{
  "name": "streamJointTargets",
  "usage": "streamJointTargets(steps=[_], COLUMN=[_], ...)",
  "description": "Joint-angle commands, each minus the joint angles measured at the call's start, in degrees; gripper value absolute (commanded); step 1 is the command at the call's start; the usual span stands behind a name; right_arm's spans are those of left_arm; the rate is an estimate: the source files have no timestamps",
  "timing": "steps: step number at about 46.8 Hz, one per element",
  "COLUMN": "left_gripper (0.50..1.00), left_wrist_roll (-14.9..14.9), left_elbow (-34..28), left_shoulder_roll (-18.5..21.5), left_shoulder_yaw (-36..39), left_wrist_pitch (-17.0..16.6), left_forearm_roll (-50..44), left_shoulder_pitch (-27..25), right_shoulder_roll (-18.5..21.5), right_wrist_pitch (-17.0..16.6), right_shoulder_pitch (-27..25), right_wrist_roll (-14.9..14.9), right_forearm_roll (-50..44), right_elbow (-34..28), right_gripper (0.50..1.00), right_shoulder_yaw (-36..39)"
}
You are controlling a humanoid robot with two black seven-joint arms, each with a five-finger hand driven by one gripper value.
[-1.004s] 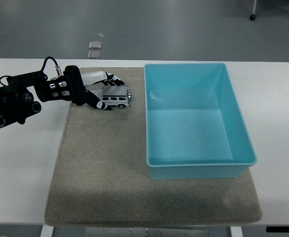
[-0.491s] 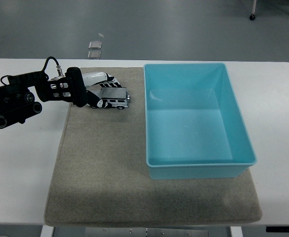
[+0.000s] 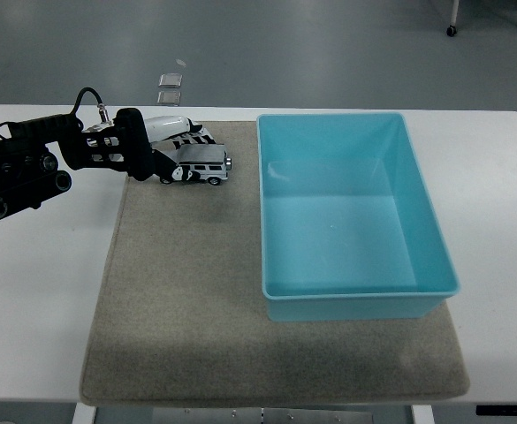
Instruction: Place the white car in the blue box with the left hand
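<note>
Reaching in from the left edge, our black jointed left arm (image 3: 37, 163) lies low and nearly level over the white table (image 3: 37, 291), its forearm pointing to the right with a thin black cable looped above the wrist. At its end our left hand (image 3: 165, 150), black with a white shell on the back, is over the far left corner of the grey-beige felt mat (image 3: 196, 309). Its fingers (image 3: 187, 141) are wrapped around the small white and silver toy car (image 3: 201, 166), gripping it from the far side and from the near side. We see the car level, its side toward us and its rear toward the light blue rectangular plastic box (image 3: 355, 291). We cannot tell whether its wheels touch the mat or ride just above it. It is near the box's far left corner, outside the box and apart from its wall. The box sits on the right part of the mat.
</note>
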State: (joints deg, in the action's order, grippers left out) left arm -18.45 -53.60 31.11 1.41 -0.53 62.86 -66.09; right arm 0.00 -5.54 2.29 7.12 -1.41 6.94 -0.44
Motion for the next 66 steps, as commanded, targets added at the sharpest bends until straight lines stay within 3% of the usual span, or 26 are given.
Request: streamJointTargets(steps=[1, 14, 22, 27, 37, 46, 56, 66], left_gripper=[0.500, 0.500, 0.500, 0.500, 0.500, 0.500, 0.500, 0.500], left_wrist_roll=[0.0, 0.1, 0.3, 2.2, 2.4, 2.1, 2.1, 2.2], left_elbow=[-0.1, -1.5, -6.4, -10.2, -12.6, -12.7, -10.0, -9.5], left_shoulder_roll=[0.2, 2.5, 1.2, -1.0, -9.4, -15.9, -18.6, -19.5], left_shoulder_yaw=[-0.2, -0.5, -0.5, -0.4, 0.8, 7.9, 10.9, 10.9], left_wrist_pitch=[0.0, 0.2, 0.4, 0.6, 1.6, 1.7, 1.6, 1.5], left_forearm_roll=[-0.1, -0.1, -0.1, 0.0, 0.1, 0.6, 5.0, 5.0], left_shoulder_pitch=[-1.7, -9.3, -14.6, -16.3, -15.3, -14.4, -10.5, -9.9], right_shoulder_roll=[0.0, 0.0, 0.0, 0.0, 0.0, 0.0, 0.0, 0.0], right_wrist_pitch=[0.0, 0.0, 0.0, 0.0, 0.0, 0.0, 0.0, 0.0], right_shoulder_pitch=[0.0, 0.0, 0.0, 0.0, 0.0, 0.0, 0.0, 0.0], right_wrist_roll=[0.0, 0.0, 0.0, 0.0, 0.0, 0.0, 0.0, 0.0], right_forearm_roll=[0.0, 0.0, 0.0, 0.0, 0.0, 0.0, 0.0, 0.0], right_elbow=[0.0, 0.0, 0.0, 0.0, 0.0, 0.0, 0.0, 0.0], right_gripper=[0.936, 0.936, 0.936, 0.936, 0.936, 0.936, 0.936, 0.936], right_shoulder_yaw=[0.0, 0.0, 0.0, 0.0, 0.0, 0.0, 0.0, 0.0])
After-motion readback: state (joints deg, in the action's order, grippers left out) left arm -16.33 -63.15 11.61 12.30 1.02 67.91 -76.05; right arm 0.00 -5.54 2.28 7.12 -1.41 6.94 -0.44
